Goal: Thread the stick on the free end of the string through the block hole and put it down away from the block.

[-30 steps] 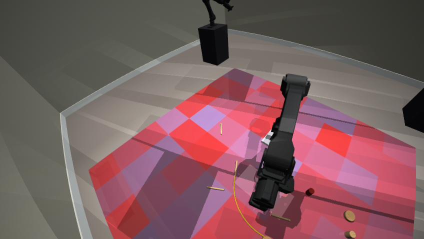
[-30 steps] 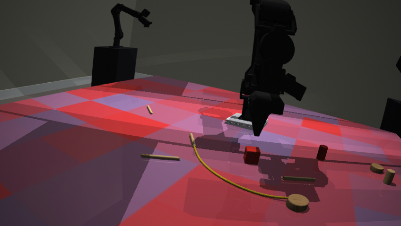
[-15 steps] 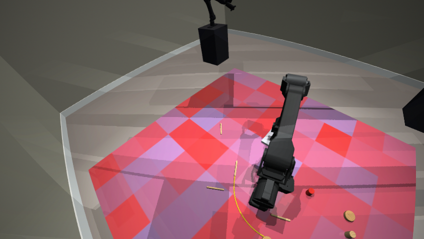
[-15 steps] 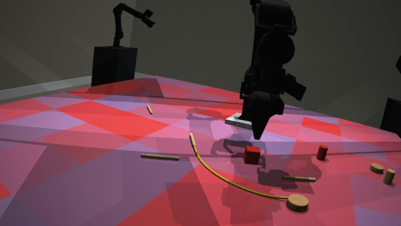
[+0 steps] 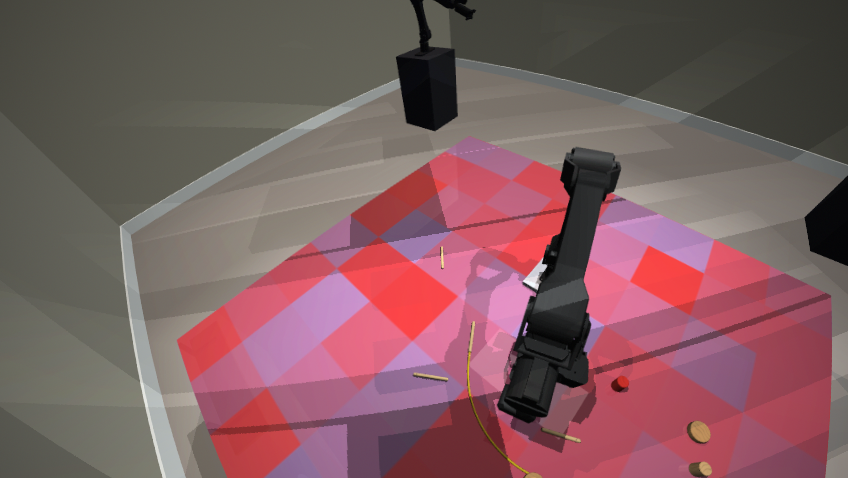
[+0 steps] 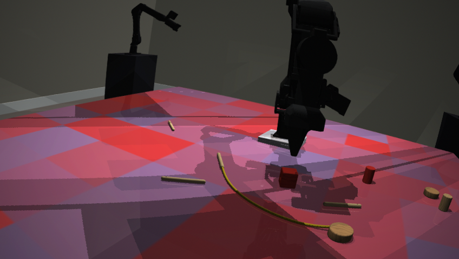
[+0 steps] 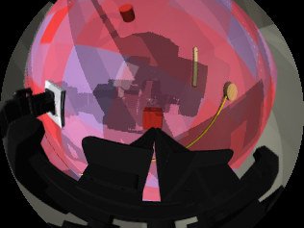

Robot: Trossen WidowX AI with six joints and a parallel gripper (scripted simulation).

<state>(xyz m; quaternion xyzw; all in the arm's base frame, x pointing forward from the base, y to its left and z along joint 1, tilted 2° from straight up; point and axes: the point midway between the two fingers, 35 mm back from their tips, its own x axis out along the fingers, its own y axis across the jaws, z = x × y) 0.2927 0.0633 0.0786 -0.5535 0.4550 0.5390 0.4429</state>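
The red block (image 6: 288, 177) (image 7: 152, 119) stands on the table; I cannot make out its hole, and my arm hides it in the top view. My gripper (image 6: 294, 155) (image 7: 155, 130) is shut and empty, with its tips above the table near the block. The string's stick (image 5: 472, 336) (image 6: 220, 160) lies on the table to the left of the block in the exterior view. The yellow string (image 5: 469, 380) (image 6: 236, 190) curves from it to the round wooden button (image 6: 340, 232) (image 7: 231, 91). The fingers hide part of the string in the wrist view.
Loose sticks lie at the back left (image 5: 442, 257) (image 6: 171, 125), at the left (image 5: 430, 377) (image 6: 183, 180) and near the button (image 5: 561, 435) (image 6: 341, 205) (image 7: 195, 67). A red cylinder (image 5: 620, 383) (image 6: 368, 175), a wooden disc (image 5: 698, 431) (image 6: 431, 193) and a wooden peg (image 5: 700, 469) (image 6: 445, 202) stand at the right.
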